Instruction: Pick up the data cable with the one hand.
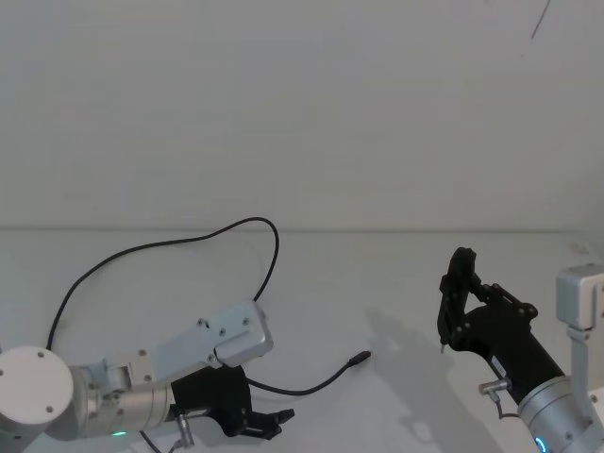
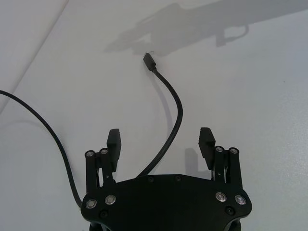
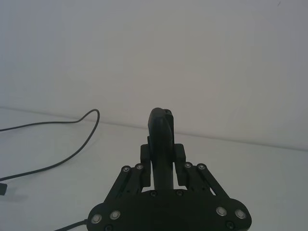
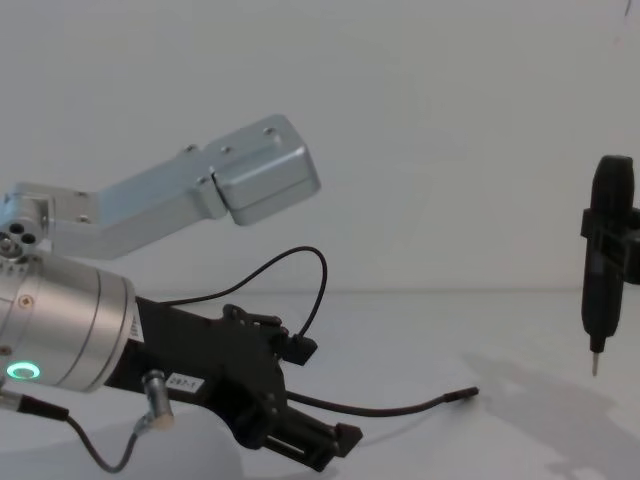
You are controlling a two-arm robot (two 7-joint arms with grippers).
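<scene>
- Step in hand: approach and alignment for the grasp. The data cable (image 2: 181, 110) is not yet held.
- Cable position: it lies slack on the white table (image 1: 377, 283). A wide loop runs toward the far edge. The free end curves forward and ends in the plug tip (image 1: 362, 359).
- Left claw (image 2: 160, 139): low over the table at the robot's left, fingers spread wide. In the left wrist view the cord passes between the two pads (image 2: 113, 140), nearer one side than the other, and touches neither.
- Right claw (image 3: 162, 153): raised on the robot's right, well apart from the cable, pressed together on a pen-like tool (image 4: 606, 262). It takes no part in this step.
- Next move (judgement): lower the left claw until the pads flank the cord at table level, then close.
- Caution (judgement): the cord is thin, so a high closure is likely to miss it.
- Then lift straight up.
</scene>
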